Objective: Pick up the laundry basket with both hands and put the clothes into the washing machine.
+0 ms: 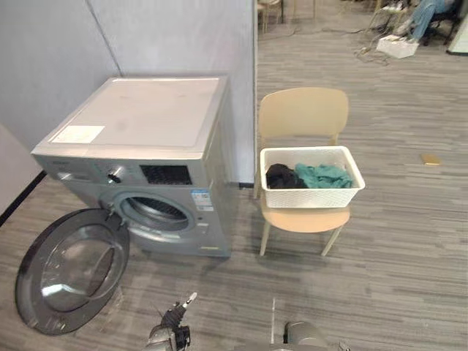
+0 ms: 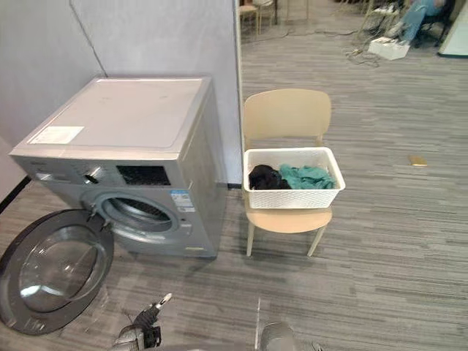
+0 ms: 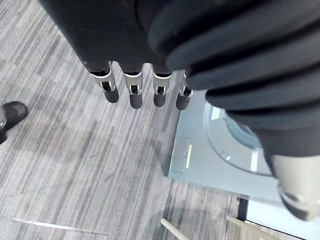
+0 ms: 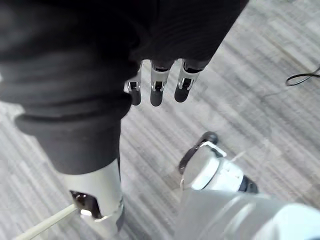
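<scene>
Nothing of the task looks done yet; the washing machine (image 1: 150, 139) stands at the left, its round door (image 1: 72, 267) swung wide open and the drum mouth (image 1: 157, 210) free; just to its right the white laundry basket (image 1: 311, 197) sits on the seat of a beige chair (image 1: 303, 113), with a black garment (image 1: 281, 177) and a teal garment (image 1: 323, 175) inside; lifting, carrying and loading are all left to do. The left robot hand (image 3: 135, 92) hangs over the floor with straight, relaxed fingers, holding nothing; the right robot hand (image 4: 156, 87) likewise; both are low and well apart from the basket.
</scene>
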